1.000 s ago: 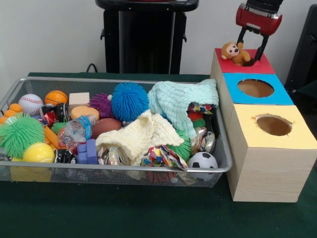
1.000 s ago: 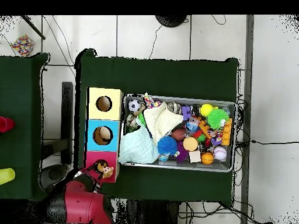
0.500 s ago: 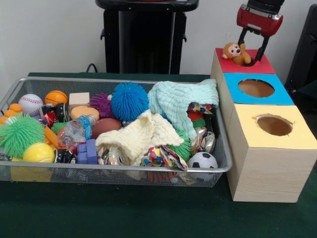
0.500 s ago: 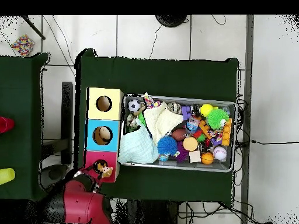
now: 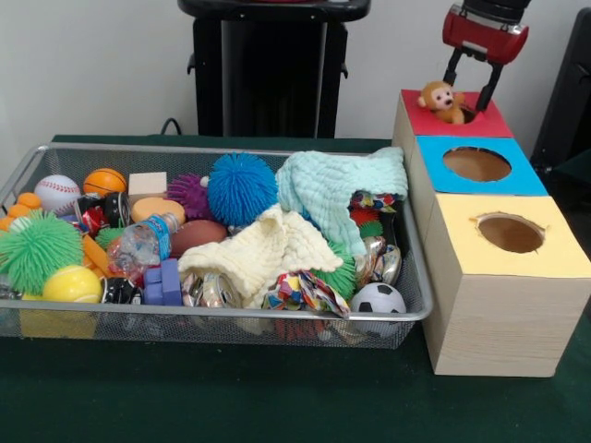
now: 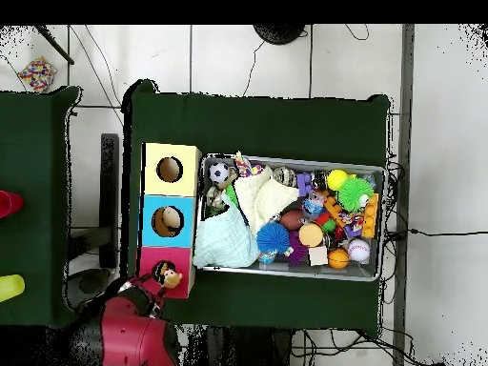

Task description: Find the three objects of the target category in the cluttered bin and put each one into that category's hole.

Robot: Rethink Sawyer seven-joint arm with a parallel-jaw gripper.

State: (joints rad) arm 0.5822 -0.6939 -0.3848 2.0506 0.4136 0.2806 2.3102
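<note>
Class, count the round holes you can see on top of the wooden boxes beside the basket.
3: the red-surround hole, partly hidden by the monkey plush; the blue-surround hole in the middle; the yellow-surround hole.

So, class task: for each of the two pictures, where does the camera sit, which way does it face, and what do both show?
Front view: across the table facing the robot; shows the wire bin, the red-surround hole and the gripper, open, above it.
Overhead view: above the table looking straight down, base at the bottom; shows the red arm.
Both show the monkey plush partly covering the red-surround hole.
</note>
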